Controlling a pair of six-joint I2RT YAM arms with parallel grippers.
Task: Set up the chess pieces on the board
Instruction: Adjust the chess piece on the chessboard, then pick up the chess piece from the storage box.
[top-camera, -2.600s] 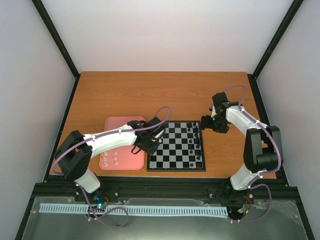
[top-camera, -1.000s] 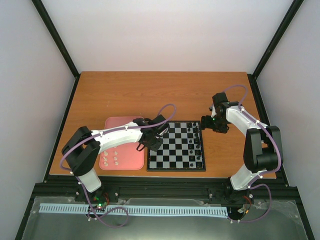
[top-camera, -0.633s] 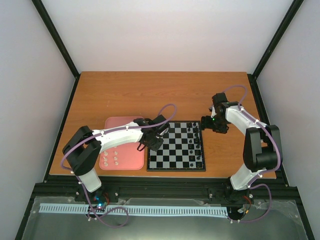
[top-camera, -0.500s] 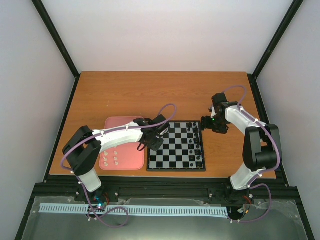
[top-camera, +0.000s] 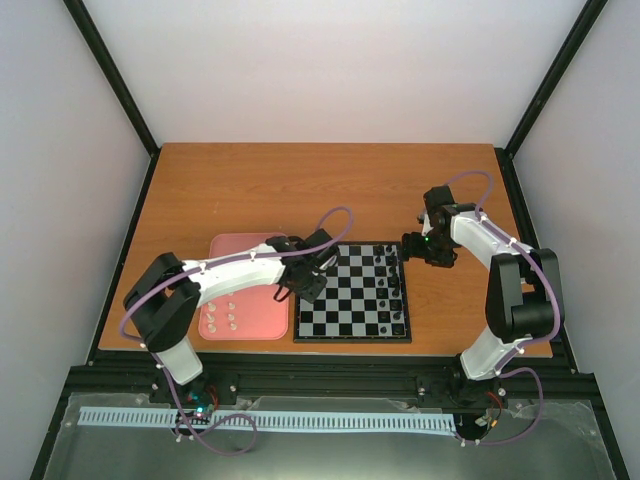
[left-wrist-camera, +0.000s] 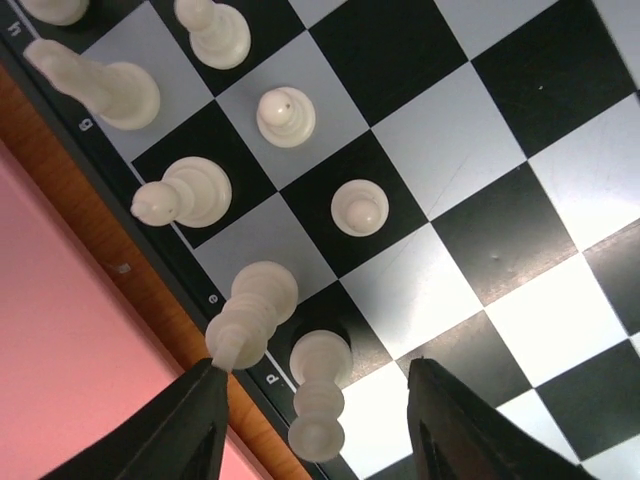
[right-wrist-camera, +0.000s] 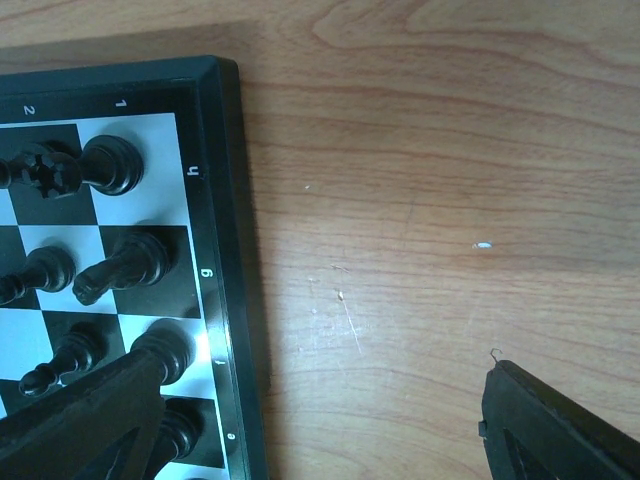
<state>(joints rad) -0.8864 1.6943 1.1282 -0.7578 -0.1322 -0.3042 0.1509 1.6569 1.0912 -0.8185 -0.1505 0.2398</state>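
A: Left gripper (top-camera: 303, 285), where?
B: Over the board (top-camera: 352, 300), at its left edge, the tray side. Jaws parted, gripping nothing.
A: Sure about nothing?
B: Yes. Wrist view: one white piece (left-wrist-camera: 320, 400) stands upright on a dark edge square between the fingers (left-wrist-camera: 190, 435), with a gap on both sides.
A: Other chess pieces (left-wrist-camera: 285, 115)?
B: Several upright on the two rows of squares nearest that left edge, one per square. A few more sit on the pink tray (top-camera: 250, 255), toward its near end. The tray is just left of the board.
A: Exact count on the tray?
B: Too small in the top view to say, skip it.
A: Right gripper (top-camera: 412, 248)?
B: At the board's far right corner, low over the table (top-camera: 300, 190). Jaws spread wide, empty. Bare wood, the board's black rim and some edge squares with parts of black pieces show between them.
A: Black pieces (right-wrist-camera: 110, 165)?
B: On the right-hand rows of the board, beside that gripper, not touched by it.
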